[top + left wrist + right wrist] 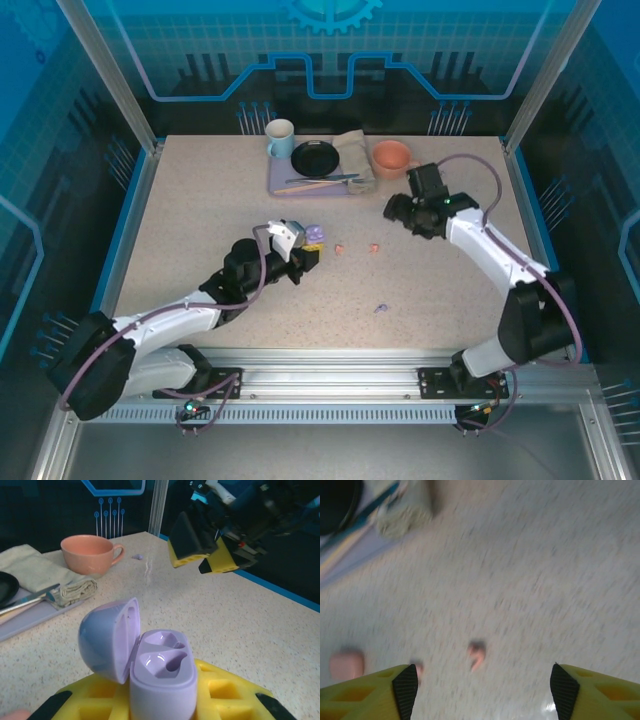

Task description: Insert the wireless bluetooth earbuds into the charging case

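Observation:
My left gripper (pixel 306 253) is shut on an open lilac charging case (pixel 314 236) near the table's middle. In the left wrist view the case (pixel 162 672) stands upright between the yellow fingers. Its lid is flipped to the left and both sockets are empty. Two salmon-pink earbuds (pixel 340 248) (pixel 374 246) lie just right of the case, and a lilac earbud (pixel 381 308) lies nearer the front. My right gripper (pixel 394 210) hovers open behind the pink earbuds. In the blurred right wrist view one pink earbud (pixel 476 655) lies between the open fingers, another (pixel 419 669) at the left pad.
At the back a lilac tray (pixel 283 184) holds a black dish (pixel 316 158), a folded cloth (pixel 355 152) and cutlery. A white-and-blue mug (pixel 280 138) and a salmon cup (pixel 392 157) stand beside it. A small lilac piece (pixel 137 557) lies by the cup. A blurred pink lump (pixel 346 664) sits at the left.

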You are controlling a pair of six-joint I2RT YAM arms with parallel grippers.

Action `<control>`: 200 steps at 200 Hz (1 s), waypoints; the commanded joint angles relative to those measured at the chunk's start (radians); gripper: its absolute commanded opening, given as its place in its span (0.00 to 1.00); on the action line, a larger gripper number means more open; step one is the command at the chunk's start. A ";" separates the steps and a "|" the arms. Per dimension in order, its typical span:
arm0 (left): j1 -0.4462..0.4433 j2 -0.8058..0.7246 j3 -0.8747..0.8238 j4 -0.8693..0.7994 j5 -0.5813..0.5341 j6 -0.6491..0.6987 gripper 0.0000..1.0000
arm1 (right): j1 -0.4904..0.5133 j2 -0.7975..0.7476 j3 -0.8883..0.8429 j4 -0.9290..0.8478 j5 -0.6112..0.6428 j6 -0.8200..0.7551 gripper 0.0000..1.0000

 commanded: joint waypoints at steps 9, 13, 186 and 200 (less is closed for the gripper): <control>-0.006 0.051 0.086 0.058 -0.010 0.026 0.00 | -0.175 0.159 0.150 0.000 0.029 0.029 0.75; -0.006 0.058 0.096 0.059 -0.008 0.025 0.00 | -0.197 0.186 0.177 -0.003 0.019 0.038 0.75; -0.004 0.280 0.291 0.181 0.041 -0.032 0.00 | -0.380 1.232 1.488 -0.208 -0.069 0.110 0.44; -0.003 0.287 0.290 0.190 0.040 -0.035 0.00 | -0.385 1.248 1.489 -0.199 -0.087 0.127 0.44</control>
